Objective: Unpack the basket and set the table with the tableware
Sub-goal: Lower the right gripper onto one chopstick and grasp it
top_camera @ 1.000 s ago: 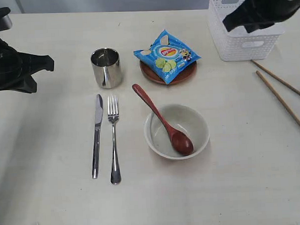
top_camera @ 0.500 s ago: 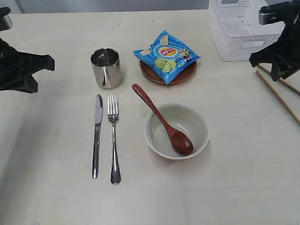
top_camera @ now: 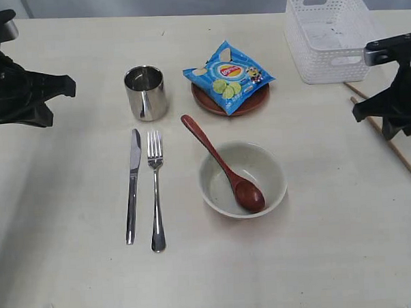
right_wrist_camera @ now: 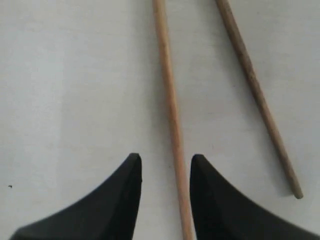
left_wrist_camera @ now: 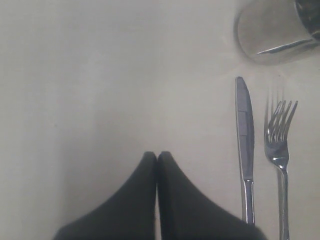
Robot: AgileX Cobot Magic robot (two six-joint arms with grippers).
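Note:
The white basket (top_camera: 328, 70) stands at the back right of the table (top_camera: 318, 244). A steel cup (top_camera: 145, 93), knife (top_camera: 132, 184) and fork (top_camera: 156, 190) sit left of centre. The cream bowl (top_camera: 271, 166) holds the wooden spoon (top_camera: 223, 163). A brown plate (top_camera: 248, 106) lies under a blue chip bag (top_camera: 228, 74). My right gripper (top_camera: 394, 122) hovers low over the two chopsticks (top_camera: 389, 144), open, with one chopstick (right_wrist_camera: 167, 100) lying between its fingers and the other chopstick (right_wrist_camera: 255, 95) beside them. My left gripper (left_wrist_camera: 157, 156) is shut and holds nothing, left of the knife (left_wrist_camera: 244, 145).
The basket's inside looks empty from here. The table's right edge runs close to the chopsticks. Bare tabletop stretches along the front and the left side. My left arm (top_camera: 18, 90) hangs over the far left of the table.
My right arm has swung from above the basket forward and down to the chopsticks, and its jaws have opened. The left arm and the tableware have not moved.

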